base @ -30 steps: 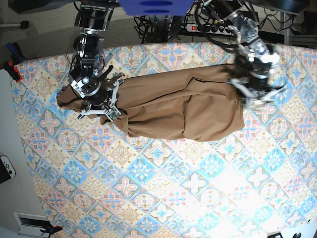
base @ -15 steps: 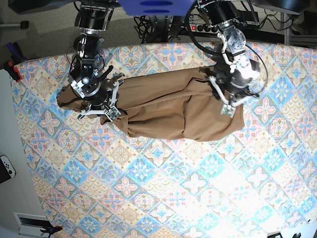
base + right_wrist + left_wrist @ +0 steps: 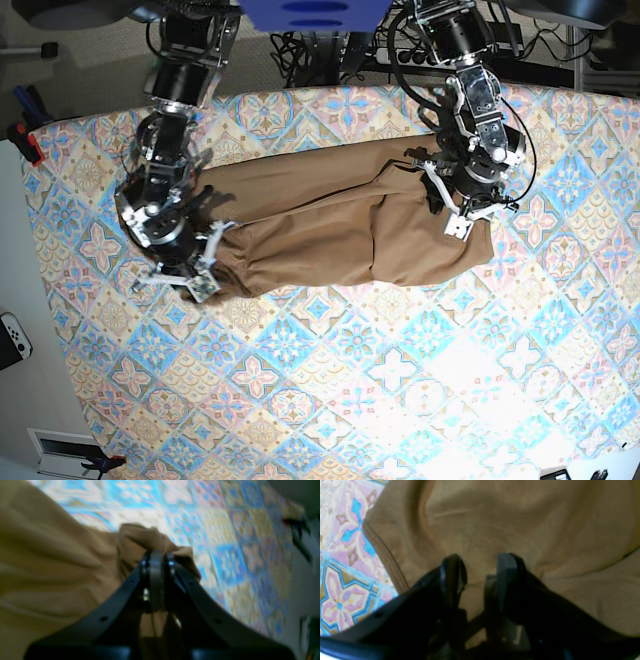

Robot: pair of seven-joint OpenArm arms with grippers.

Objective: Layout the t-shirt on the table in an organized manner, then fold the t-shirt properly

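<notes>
the right gripper [image 3: 195,262], pinched on the t-shirt [image 3: 340,220], has moved nearer and slightly left, dragging that end of the cloth with it. the left gripper [image 3: 452,200] has swung left from the t-shirt's right edge onto the cloth.

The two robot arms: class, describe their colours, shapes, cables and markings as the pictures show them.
Both arms are black and silver jointed segments with white brackets. Black cables loop along the left arm. Each pincer, left and right, has glossy black fingers on a V-shaped black frame. No markings are legible.
</notes>
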